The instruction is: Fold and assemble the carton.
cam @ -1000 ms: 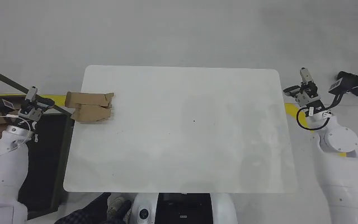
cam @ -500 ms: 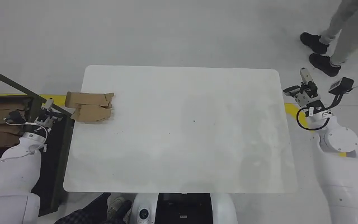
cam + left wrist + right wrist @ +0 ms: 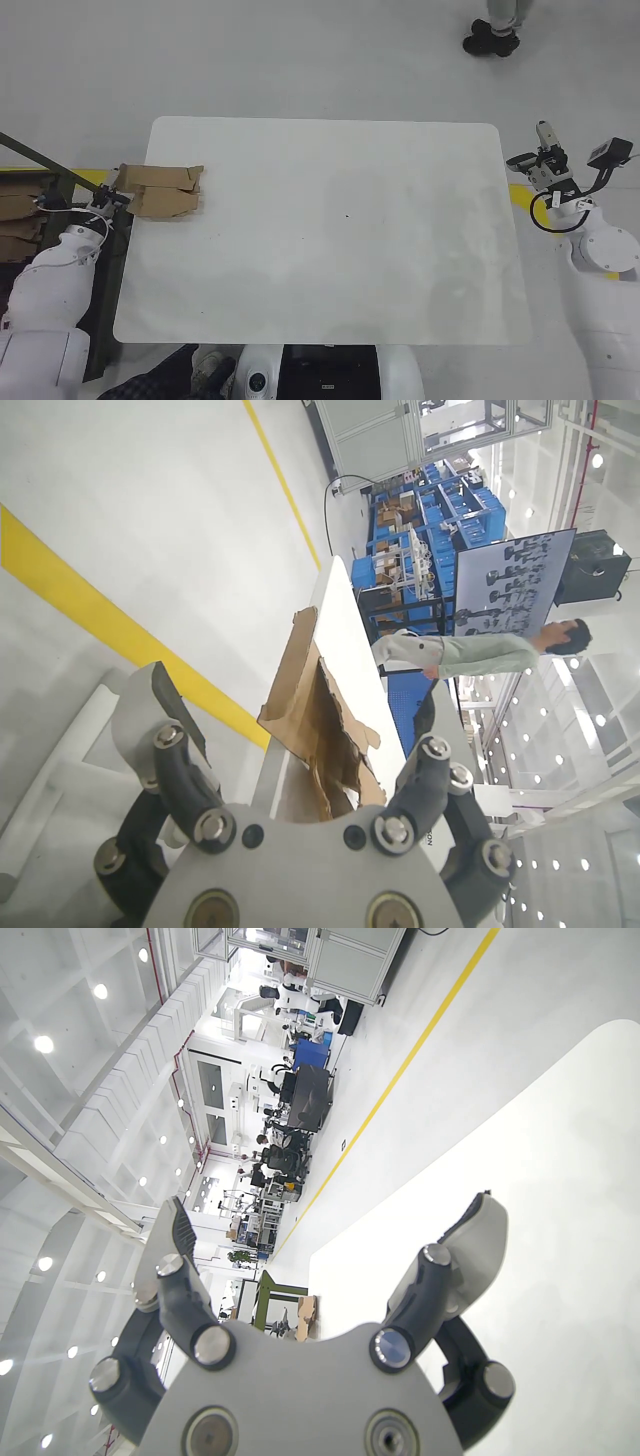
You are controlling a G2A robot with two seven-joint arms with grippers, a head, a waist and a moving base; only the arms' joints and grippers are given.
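A flat brown carton lies at the far left of the white table, partly over its left edge. My left gripper sits just off that edge, right beside the carton. In the left wrist view the carton stands between the spread fingers, which do not touch it; the left gripper is open. My right gripper is beyond the table's far right corner, well away from the carton. In the right wrist view it is open with nothing between its fingers.
A dark green rack with more flattened cardboard stands left of the table. Yellow floor tape runs beside the right edge. A person's shoes show on the floor beyond the far side.
My left arm has moved in from the left to the table's edge, bringing its gripper up to the carton. The right arm has stayed put. A person walked leftward along the far floor.
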